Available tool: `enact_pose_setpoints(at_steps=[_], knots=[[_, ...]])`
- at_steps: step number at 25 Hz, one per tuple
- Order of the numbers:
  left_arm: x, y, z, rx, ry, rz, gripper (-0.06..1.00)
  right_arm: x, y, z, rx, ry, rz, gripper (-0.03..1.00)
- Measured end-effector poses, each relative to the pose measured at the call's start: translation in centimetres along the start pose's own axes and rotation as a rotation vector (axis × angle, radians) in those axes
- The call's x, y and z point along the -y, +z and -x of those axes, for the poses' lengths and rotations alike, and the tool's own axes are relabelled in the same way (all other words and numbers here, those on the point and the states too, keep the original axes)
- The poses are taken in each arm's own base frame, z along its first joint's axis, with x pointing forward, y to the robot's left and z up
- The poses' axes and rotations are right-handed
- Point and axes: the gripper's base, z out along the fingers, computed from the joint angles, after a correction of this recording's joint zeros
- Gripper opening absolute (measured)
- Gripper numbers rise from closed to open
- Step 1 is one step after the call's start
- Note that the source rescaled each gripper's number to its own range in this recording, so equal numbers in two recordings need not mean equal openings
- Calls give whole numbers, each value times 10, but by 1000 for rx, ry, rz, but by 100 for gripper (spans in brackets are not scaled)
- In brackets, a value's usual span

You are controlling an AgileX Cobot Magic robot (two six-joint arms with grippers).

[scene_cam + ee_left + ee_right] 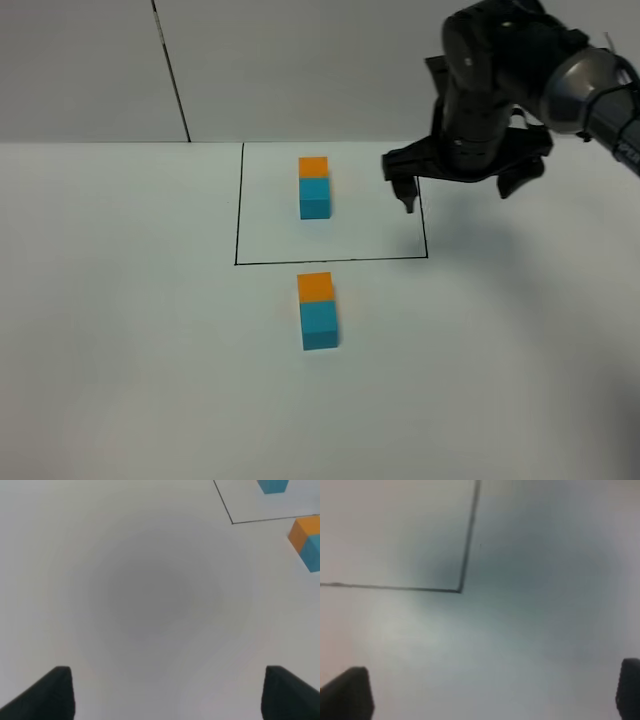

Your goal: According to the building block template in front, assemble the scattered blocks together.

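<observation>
Orange block [316,287] and teal block [320,325] touching in a row on the worktop [120,330], just near of the black frame [238,205], orange on the far side, same order as the template pair [314,185] inside the frame. Seemingly assembled already (a judgement only).

Right fingers [408,195] spread wide, holding nothing, above the frame's right line, apart from both pairs. Left fingers [50,695] likewise spread and empty over bare worktop.

To finish well: compare straightness against the template, then lift clear without sweeping across the joined blocks.

Left arm absent from the high view; seam too small to judge for a gap; blocks cut off in the left wrist view; right wrist view blurred, only a frame corner plain.
</observation>
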Motion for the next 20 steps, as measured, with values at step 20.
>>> enact_pose_setpoints(at_steps=[20], knots=[[0, 0, 0, 0, 0, 0, 68, 154, -74, -148, 40, 207, -234, 100]])
